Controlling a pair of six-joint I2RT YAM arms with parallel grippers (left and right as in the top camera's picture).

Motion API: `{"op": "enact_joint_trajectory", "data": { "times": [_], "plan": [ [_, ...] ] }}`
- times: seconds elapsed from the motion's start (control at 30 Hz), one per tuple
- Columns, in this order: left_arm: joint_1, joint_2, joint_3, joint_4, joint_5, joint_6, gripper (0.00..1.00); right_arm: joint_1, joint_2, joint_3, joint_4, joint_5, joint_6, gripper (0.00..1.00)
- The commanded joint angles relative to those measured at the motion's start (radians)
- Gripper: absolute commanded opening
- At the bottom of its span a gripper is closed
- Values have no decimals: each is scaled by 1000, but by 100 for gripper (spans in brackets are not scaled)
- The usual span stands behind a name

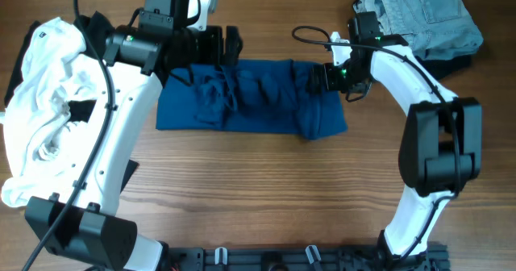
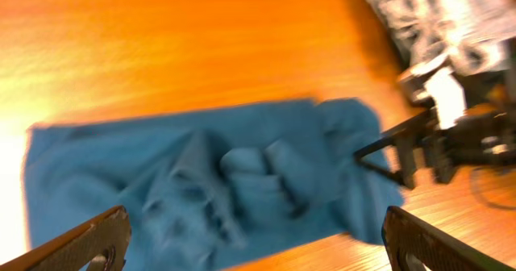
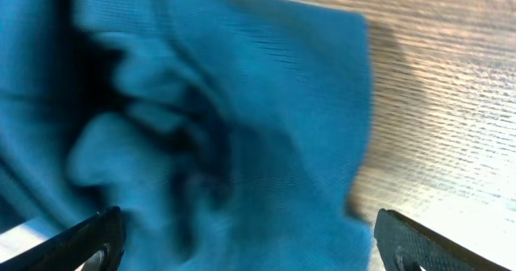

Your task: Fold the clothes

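One blue shirt (image 1: 250,100) lies on the wooden table (image 1: 266,190), folded into a long band with rumpled creases through its middle, between the two arms. The left gripper (image 1: 222,48) hangs at the band's far edge towards its left end. In the left wrist view its fingers (image 2: 81,243) are spread wide above the cloth, with nothing between them. The right gripper (image 1: 319,78) sits over the band's right end. Its fingers (image 3: 415,239) are likewise spread wide, over the shirt's corner, and are pinching nothing. One pair of pale jeans (image 1: 427,11) lies folded at the far right corner on top of one dark cloth (image 1: 445,56). One heap of white cloth (image 1: 40,102) lies at the left edge. Any labels on the garments are too small or blurred to read.
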Motion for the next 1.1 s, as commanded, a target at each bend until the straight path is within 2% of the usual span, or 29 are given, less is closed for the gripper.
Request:
{"op": "enact_joint_trajectory", "data": {
  "times": [0.0,0.1,0.23,0.4,0.5,0.53,0.63,0.7,0.77,0.8,0.83,0.87,0.9,1.07],
  "plan": [
    [19,-1,6,-76,-172,-4,100,-18,53,-6,11,-23,-22,100],
    [35,-1,6,-130,-235,-4,100,-18,85,-6,9,-97,-79,100],
    [54,-1,6,-163,-254,-1,100,-17,98,-18,16,-317,-197,100],
    [68,-1,5,-177,-254,-1,100,-16,98,-35,24,-501,-206,99],
    [69,-1,5,-176,-254,-1,100,-3,98,-50,27,-533,-204,100],
    [69,-1,5,-177,-254,-1,100,3,98,-53,27,-533,-201,97],
    [69,-1,5,-177,-254,-1,100,31,98,-65,33,-532,-192,85],
    [69,0,5,-177,-254,-1,100,55,99,-65,51,-528,-143,72],
    [69,0,5,-177,-254,-1,100,81,99,-65,85,-510,-62,66],
    [69,0,5,-177,-254,-1,100,95,99,-65,101,-489,-35,59],
    [69,0,5,-178,-254,-1,100,105,99,-65,118,-467,-18,39],
    [69,0,5,-180,-254,-1,100,112,99,-65,132,-438,3,15],
    [69,0,5,-181,-254,-1,100,113,99,-65,140,-418,24,4],
    [69,0,5,-192,-285,-1,100,58,81,-63,142,-383,61,4]
  ]
}}
